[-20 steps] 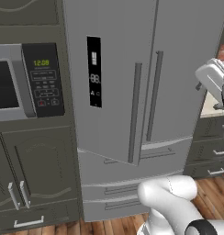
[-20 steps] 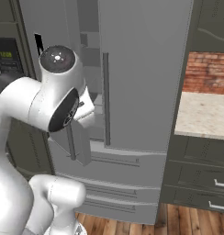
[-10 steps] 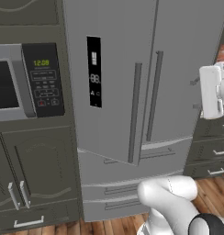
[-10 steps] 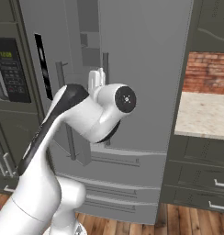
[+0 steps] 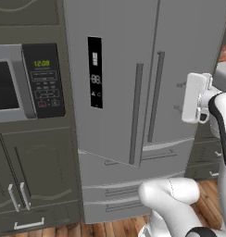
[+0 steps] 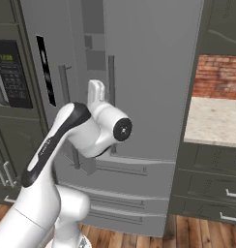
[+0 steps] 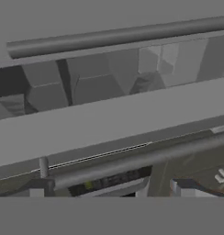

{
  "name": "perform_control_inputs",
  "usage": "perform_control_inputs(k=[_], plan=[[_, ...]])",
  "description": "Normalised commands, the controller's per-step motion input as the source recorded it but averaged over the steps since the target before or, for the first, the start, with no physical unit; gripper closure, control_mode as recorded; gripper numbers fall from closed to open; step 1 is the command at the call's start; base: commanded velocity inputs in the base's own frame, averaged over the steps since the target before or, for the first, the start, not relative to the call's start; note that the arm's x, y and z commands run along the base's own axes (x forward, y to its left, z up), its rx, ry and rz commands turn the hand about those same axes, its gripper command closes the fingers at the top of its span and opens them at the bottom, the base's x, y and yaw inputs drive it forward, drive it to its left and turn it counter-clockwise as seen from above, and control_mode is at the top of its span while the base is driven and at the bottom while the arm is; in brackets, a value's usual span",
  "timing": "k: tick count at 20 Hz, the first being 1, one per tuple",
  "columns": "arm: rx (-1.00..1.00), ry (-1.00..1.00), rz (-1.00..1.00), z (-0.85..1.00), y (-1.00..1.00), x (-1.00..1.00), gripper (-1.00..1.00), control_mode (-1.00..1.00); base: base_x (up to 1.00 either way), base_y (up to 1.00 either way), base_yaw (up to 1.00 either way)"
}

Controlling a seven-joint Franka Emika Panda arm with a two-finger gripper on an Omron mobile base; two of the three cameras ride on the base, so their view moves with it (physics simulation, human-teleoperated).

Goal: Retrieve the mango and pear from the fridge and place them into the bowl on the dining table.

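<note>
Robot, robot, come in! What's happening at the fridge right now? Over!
Gripper open, holding nothing, up by the fridge handles. Left door slightly ajar, right door shut. Fruit out of sight. Over.

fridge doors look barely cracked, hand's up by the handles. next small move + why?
Probably ease the gripper in toward the left door's edge to swing that door wider. The fridge has only its left door slightly ajar, the jaws are open and empty, and no fruit can be reached yet.
</note>
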Motion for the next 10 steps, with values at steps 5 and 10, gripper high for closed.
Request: perform_control_inputs(k=[5,10], plan=[[-0.22,-0.27,0.00,0.00,0.01,0.00,-1.00,-1.00,0.00,0.00,0.00],[-0.07,-0.05,0.00,0.01,0.00,0.27,-1.00,-1.00,0.00,0.00,0.00]])
